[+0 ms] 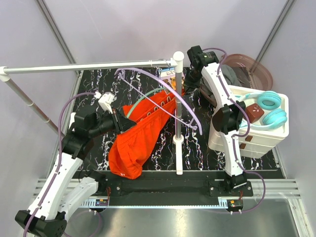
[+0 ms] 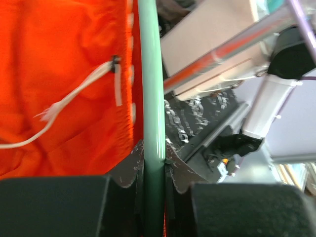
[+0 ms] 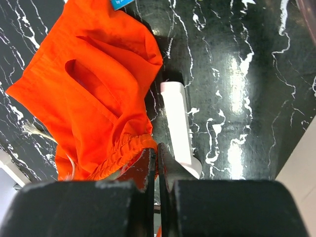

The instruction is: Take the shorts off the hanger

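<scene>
The orange-red shorts hang on a green hanger stretched between my two grippers above the black marble table. My left gripper is shut on the green hanger bar, with the shorts and their white drawstring just to its left. My right gripper is shut on the shorts' gathered waistband at the far end; the rest of the shorts droops below it. Grey fabric, perhaps the grey shorts, lies behind the right arm.
A white rack stands mid-table, with a horizontal bar and an upright post; its foot shows in the right wrist view. A white drawer unit with teal headphones and a brown tub stand at the right.
</scene>
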